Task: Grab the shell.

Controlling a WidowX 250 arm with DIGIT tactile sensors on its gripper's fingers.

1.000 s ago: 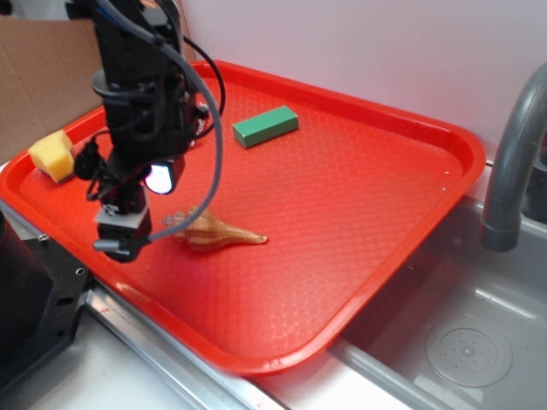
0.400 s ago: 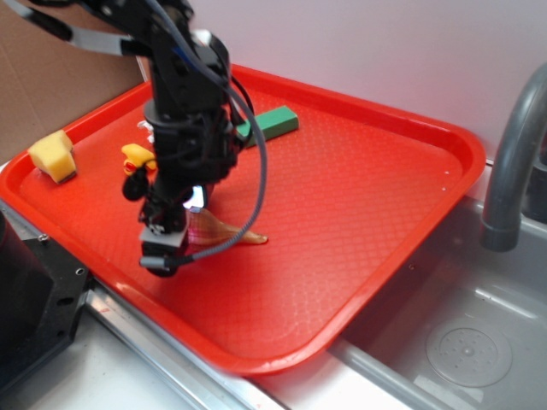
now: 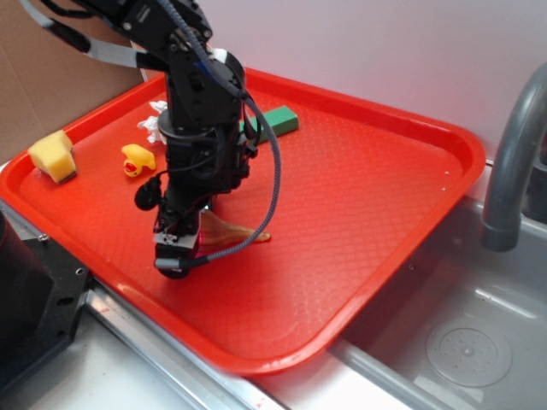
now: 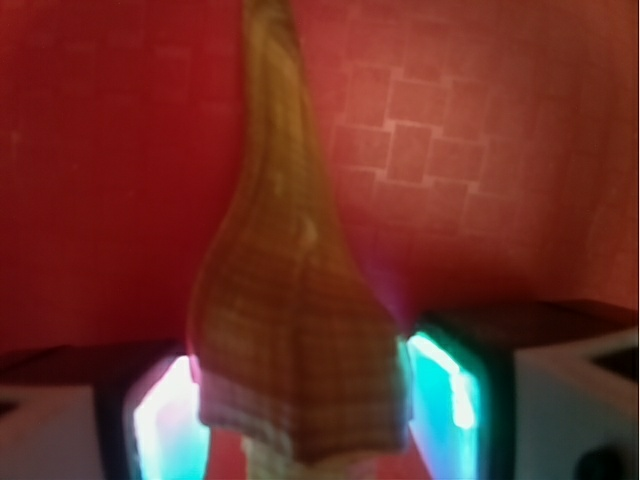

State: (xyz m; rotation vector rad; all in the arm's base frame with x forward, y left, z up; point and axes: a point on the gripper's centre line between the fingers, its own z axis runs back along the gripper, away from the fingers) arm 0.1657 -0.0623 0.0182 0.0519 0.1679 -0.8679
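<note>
- The shell (image 3: 229,232) lies on the red tray (image 3: 359,213), toward the tray's near-left edge, with its thin tail pointing toward the tray's middle.
- The pincer (image 3: 177,253) is down over the shell's blunt end; the arm (image 3: 201,102) hides that end in the exterior view.
- In the wrist view the shell (image 4: 290,300) fills the gap between the two fingers (image 4: 455,385); the pincer has closed on it, one finger on each side of the wide end.
- The tail runs straight away from the pincer over bare tray.
- The tray's right half is bare, wide room out to its raised rim.
- A green block (image 3: 273,122) sits near the tray's far edge, behind the arm.
- A yellow duck (image 3: 137,159), a white paper ball (image 3: 155,120) and a yellow sponge (image 3: 51,155) sit toward the tray's left edge, well apart from the shell.
- The tray's right corner overhangs a sink (image 3: 461,333) with a grey faucet (image 3: 513,162).
</note>
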